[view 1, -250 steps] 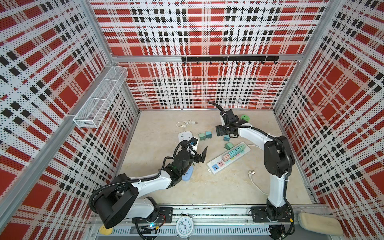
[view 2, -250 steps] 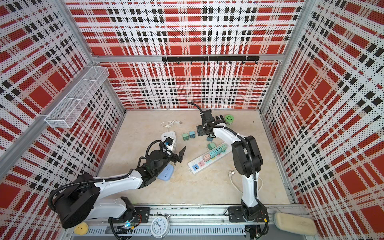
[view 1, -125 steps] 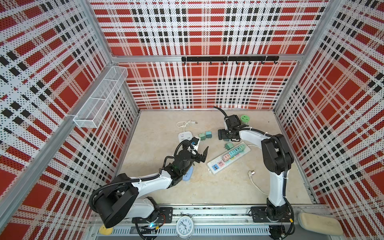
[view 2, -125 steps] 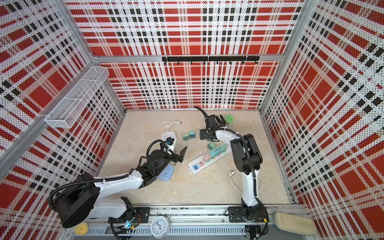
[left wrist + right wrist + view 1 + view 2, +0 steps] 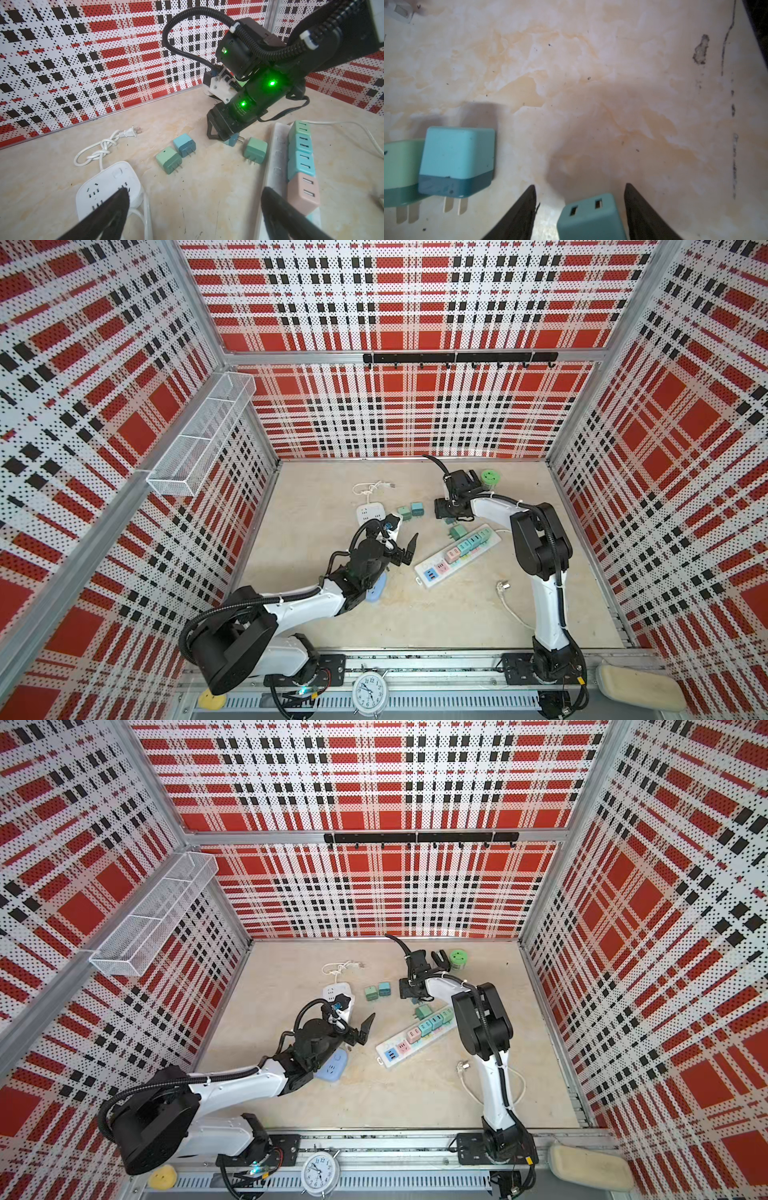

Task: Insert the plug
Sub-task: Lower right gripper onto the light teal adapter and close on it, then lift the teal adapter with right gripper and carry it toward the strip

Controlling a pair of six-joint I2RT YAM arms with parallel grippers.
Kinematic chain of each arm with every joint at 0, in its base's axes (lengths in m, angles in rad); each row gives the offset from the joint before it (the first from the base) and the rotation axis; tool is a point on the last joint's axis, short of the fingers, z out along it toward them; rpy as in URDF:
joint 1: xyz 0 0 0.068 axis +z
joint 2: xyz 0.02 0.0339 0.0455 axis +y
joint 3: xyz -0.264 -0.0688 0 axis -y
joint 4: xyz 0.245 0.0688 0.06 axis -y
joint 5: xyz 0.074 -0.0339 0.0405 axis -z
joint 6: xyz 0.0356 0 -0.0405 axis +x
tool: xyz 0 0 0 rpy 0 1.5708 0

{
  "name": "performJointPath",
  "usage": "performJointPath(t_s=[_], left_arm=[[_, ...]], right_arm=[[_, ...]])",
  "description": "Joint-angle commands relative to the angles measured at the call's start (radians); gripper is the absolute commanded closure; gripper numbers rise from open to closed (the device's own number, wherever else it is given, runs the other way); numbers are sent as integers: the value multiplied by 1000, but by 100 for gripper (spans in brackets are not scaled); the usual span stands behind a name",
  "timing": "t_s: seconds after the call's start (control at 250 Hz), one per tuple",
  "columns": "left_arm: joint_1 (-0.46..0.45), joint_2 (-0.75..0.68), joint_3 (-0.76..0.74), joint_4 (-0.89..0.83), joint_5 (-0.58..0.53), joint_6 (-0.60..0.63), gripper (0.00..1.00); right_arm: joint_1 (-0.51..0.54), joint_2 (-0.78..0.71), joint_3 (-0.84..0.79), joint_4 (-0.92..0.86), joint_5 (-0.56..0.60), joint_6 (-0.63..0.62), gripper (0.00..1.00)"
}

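Teal plug [image 5: 589, 218] lies between the jaws of your right claw [image 5: 579, 185]. They stand half-open, a gap showing on one side.

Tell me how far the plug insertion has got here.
Done: several cube adapters sit in the power strip. In hand: the right claw straddles a teal adapter on the table, not yet clamped. Remaining: grip, lift, insert it; three more adapters lie loose. The left claw hangs open.
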Motion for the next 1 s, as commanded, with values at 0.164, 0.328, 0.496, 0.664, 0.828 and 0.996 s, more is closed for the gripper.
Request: performJointPath(t_s=[0.164,0.328,0.496,0.664,0.828,0.996], left_arm=[[-8,1,22,-2,-3,1,1],[-9,2,22,-3,-4,5,1],[-11,3,21,-2,-2,5,1],[-10,-9,3,21,-63,-12,1],[-11,-36,-18,53,-98,-48,1],[-14,-58,-20,62,-157,-91,1]], right_arm=[[24,8,-4,-19,39,-32,34],[37,-6,-31,-20,45,-59,32],[38,1,-33,-33,60,-70,43],[41,1,-33,-45,67,-75,56],[48,-14,-40,-40,57,-75,63],[57,-71,-62,-19,38,-73,66]])
